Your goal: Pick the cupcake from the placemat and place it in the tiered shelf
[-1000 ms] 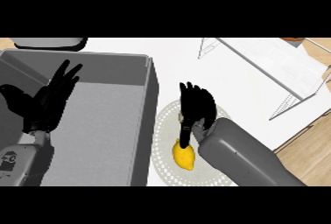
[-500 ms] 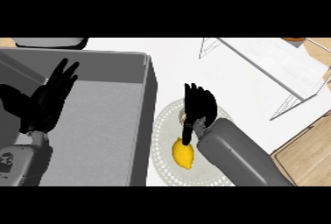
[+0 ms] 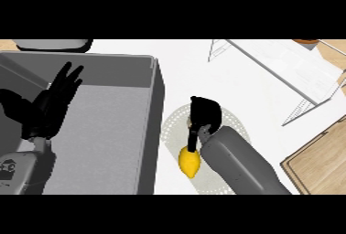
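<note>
A grey sink basin (image 3: 101, 137) fills the left of the white surface (image 3: 182, 73), and the wire tiered shelf (image 3: 283, 68) stands at upper right. The left hand (image 3: 51, 107) rests open over the basin, fingers straight. The right hand (image 3: 205, 114) curls downward over the round placemat (image 3: 236, 125), hiding the cupcake; I cannot tell whether it grips it. A lemon (image 3: 190, 162) lies beside the forearm.

A yellow lemon (image 3: 190, 163) lies at lower centre. A grey sink basin (image 3: 108, 137) fills the left. A wooden board (image 3: 321, 157) sits at lower right on the white surface (image 3: 189, 73).
</note>
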Motion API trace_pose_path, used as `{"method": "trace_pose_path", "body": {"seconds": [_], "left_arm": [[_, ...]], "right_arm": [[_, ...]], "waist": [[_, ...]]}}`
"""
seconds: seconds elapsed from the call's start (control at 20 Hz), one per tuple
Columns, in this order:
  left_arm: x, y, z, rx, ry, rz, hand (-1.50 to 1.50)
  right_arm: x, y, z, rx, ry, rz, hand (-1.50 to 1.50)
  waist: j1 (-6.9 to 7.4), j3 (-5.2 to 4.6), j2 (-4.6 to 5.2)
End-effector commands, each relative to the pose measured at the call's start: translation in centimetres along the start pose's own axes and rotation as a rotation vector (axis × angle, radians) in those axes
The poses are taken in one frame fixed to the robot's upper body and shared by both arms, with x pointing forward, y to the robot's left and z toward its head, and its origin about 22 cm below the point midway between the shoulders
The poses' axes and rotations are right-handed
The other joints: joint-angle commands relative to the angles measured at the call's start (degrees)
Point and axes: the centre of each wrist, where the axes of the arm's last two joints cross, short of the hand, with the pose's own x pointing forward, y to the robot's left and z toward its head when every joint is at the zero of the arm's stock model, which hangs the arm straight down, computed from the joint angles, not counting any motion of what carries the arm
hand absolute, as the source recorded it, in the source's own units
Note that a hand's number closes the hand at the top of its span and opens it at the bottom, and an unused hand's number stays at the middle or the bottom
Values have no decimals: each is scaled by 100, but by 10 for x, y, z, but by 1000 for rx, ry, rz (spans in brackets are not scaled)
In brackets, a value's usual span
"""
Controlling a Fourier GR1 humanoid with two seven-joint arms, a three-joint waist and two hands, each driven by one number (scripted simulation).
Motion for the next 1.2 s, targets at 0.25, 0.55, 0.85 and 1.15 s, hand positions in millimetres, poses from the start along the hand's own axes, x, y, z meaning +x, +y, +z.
{"method": "trace_pose_path", "body": {"seconds": [0.25, 0.55, 0.85, 1.15], "left_arm": [[-12, 1, 1, -12, -3, -12, 0], [-4, -23, -2, 4, 4, 15, 0], [-8, -3, 4, -3, 11, 3, 0], [-7, -4, 6, 35, 2, -3, 0]], "right_arm": [[0, 15, -15, -30, -57, 115, 150], [-36, 32, -35, -123, -89, 107, 150], [19, 85, 74, -3, -684, 241, 150], [-7, 69, 142, -105, -799, -17, 150]], "waist": [[14, -2, 40], [1, 0, 39], [55, -1, -28], [-191, 2, -29]]}}
